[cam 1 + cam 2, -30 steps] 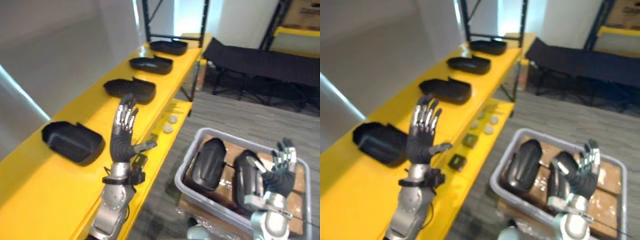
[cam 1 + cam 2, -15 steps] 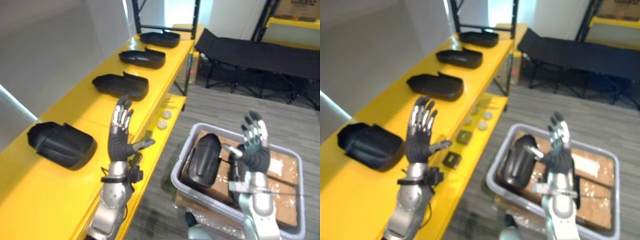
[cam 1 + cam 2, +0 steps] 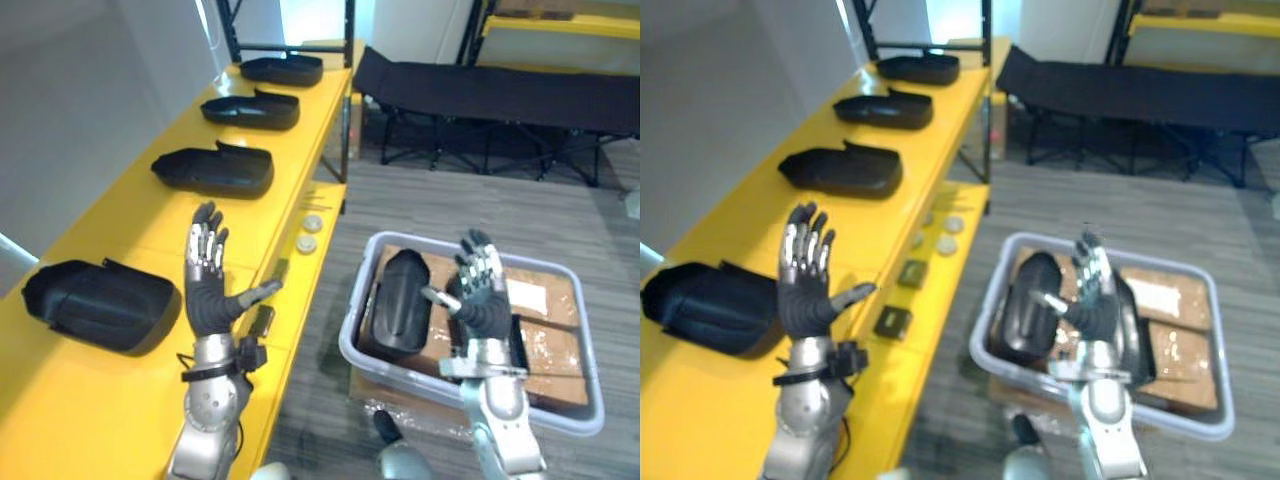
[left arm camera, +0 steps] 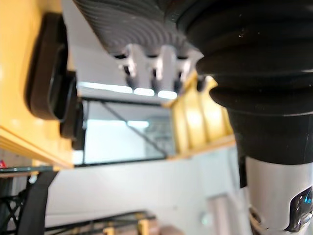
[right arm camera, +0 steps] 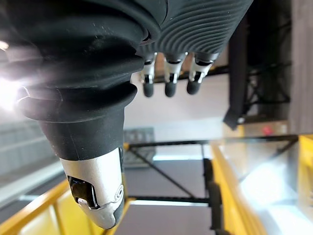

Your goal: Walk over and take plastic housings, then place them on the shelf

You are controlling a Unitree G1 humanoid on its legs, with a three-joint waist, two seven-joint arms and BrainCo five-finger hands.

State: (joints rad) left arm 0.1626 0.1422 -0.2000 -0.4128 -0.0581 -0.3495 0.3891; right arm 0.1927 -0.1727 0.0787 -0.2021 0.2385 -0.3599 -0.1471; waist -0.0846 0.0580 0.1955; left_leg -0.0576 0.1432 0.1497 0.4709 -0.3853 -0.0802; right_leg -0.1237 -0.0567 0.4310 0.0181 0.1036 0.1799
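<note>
In the left eye view you have the yellow shelf (image 3: 150, 225) running away from you, with four black housings in a row along it: the nearest (image 3: 95, 305), a second (image 3: 213, 172), a third (image 3: 250, 108) and the farthest (image 3: 281, 70). Your left hand (image 3: 207, 285) is raised over the shelf's front edge, just beside the nearest housing, fingers straight and spread, thumb out, holding nothing. Off the shelf's front edge sits a grey bin (image 3: 352, 340) with two more housings lying in it on brown cardboard. Your right hand (image 3: 480, 295) is up over that bin, well apart from the shelf, fingers straight and empty

In the right eye view you can see pale discs (image 3: 946, 245) and dark blocks (image 3: 892, 321) on the shelf's lower ledge, between the left hand and the bin

In the left wrist view your fingers (image 4: 156, 73) reach out straight with nothing between them, and a housing on the shelf shows past them

In the right wrist view your fingers (image 5: 166, 83) are extended too, thumb (image 5: 98, 191) apart, with nothing in the palm
</note>
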